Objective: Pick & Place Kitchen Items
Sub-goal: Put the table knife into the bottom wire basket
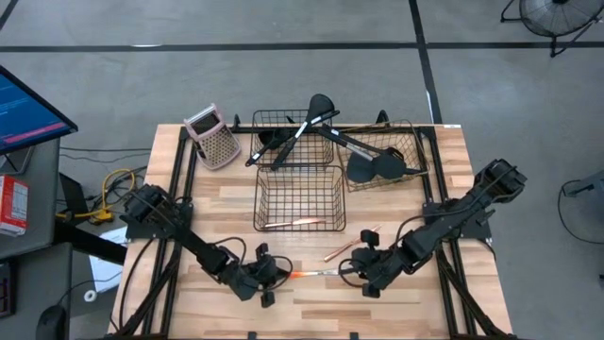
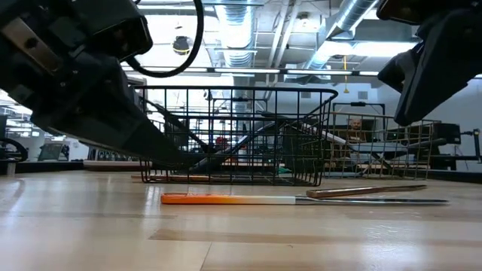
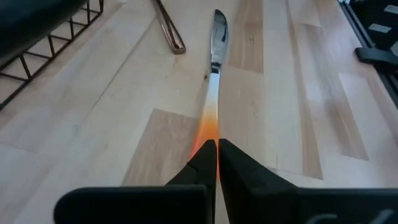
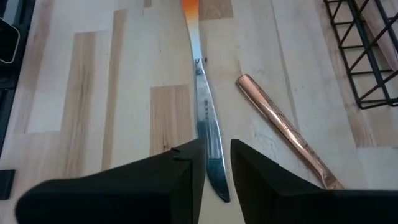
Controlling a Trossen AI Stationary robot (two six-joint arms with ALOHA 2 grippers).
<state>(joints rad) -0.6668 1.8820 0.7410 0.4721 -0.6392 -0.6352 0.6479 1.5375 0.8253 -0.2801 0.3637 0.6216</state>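
On the wooden table (image 1: 236, 203), in front of the black wire basket (image 1: 300, 197), lies a slim orange-handled metal knife (image 2: 301, 199). The left gripper (image 3: 216, 149) is closed just above its orange end; the right gripper (image 4: 217, 152), narrowly parted, straddles the blade tip beside a copper-coloured utensil handle (image 4: 283, 127).

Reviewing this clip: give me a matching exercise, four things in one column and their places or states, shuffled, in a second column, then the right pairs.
Things:
1. orange-handled knife
2. pink-topped grater
3. copper piece
4. left pincer

Places or states:
A. inside the near wire basket
B. lying flat on the bare table between the two arms
C. at the table's far left, outside the baskets
D. closed just above the knife's orange end

Pairs: 1-B, 2-C, 3-A, 4-D. The right pincer is at the knife's blade end, slightly apart.
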